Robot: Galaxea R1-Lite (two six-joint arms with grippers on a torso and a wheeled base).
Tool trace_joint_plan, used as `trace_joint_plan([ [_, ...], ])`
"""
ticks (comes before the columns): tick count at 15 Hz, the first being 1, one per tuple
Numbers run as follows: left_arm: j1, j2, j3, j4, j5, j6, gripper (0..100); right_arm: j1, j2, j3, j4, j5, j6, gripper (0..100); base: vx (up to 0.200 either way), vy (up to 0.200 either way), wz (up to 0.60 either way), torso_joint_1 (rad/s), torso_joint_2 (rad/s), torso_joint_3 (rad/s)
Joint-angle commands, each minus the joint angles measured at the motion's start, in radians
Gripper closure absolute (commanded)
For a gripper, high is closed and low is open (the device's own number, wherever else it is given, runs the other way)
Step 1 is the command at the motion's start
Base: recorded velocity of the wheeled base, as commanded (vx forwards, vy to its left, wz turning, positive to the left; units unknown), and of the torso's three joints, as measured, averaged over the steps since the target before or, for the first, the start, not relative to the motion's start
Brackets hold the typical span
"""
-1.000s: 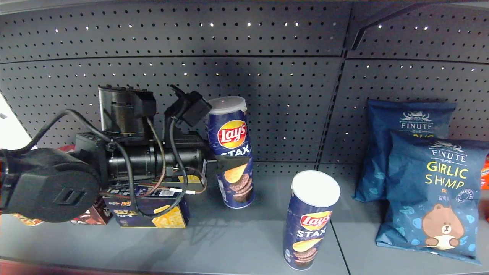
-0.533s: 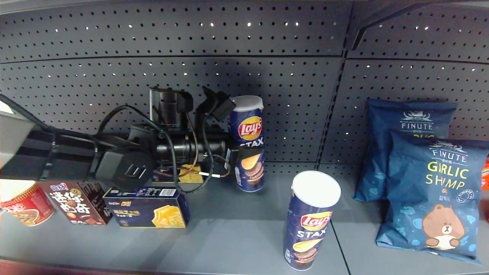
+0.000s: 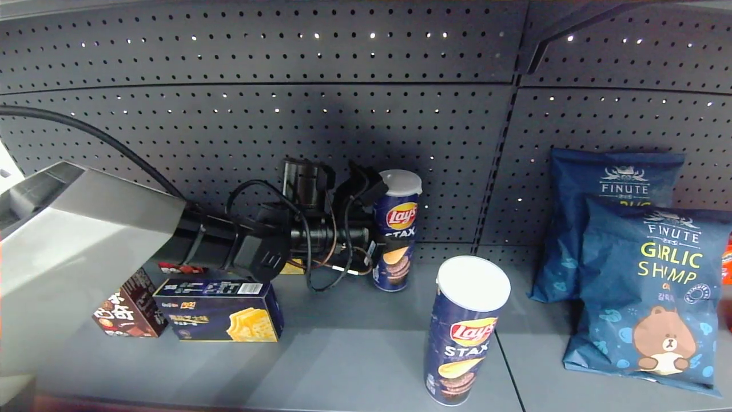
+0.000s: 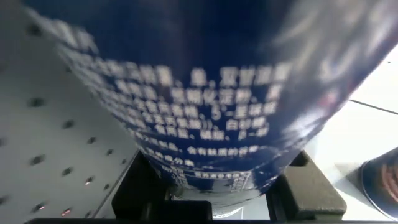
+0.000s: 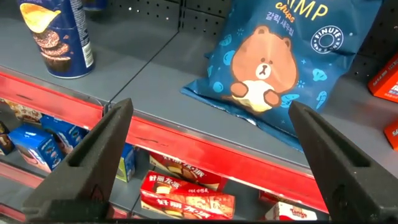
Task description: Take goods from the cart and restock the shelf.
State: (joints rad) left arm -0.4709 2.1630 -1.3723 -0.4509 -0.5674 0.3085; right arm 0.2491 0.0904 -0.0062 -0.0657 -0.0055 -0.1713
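Grip: left gripper (image 3: 393, 245) clamped on held can (image 3: 398, 212), behind front can (image 3: 466, 329).
Risk: a tilted release could topple it toward front can.

Matt perforated metal shelf (image 3: 354, 355), glossy chip can (image 3: 400, 218) w/ plastic lid (image 3: 402, 182), glossy snack bag (image 3: 646, 297)

left gripper (image 3: 393, 247) clamps the can (image 3: 400, 216), arm outstretched; right gripper (image 5: 211, 158) spread wide.

Printed lettering is showing on the blue cylindrical chip can (image 3: 400, 216) between the jaws of the left gripper (image 3: 394, 245), and on the blue foil bag (image 5: 273, 68) beyond the jaws of the right gripper (image 5: 210, 106).
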Motion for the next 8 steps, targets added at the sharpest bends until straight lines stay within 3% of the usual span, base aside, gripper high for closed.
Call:
trace_joint_plan([
  [1,-0.012,0.029,-0.024,-0.002,-0.002,0.0,100,-0.001,0.005,0.0,0.0,0.001,-0.001,0,0.0,0.0,0.0,0.0,0.0,0.0],
  [8,-0.035,0.097,-0.063,-0.072,0.0,-0.008,100,-0.001,0.005,0.0,0.0,-0.001,0.013,0,0.0,0.0,0.0,0.0,0.0,0.0],
])
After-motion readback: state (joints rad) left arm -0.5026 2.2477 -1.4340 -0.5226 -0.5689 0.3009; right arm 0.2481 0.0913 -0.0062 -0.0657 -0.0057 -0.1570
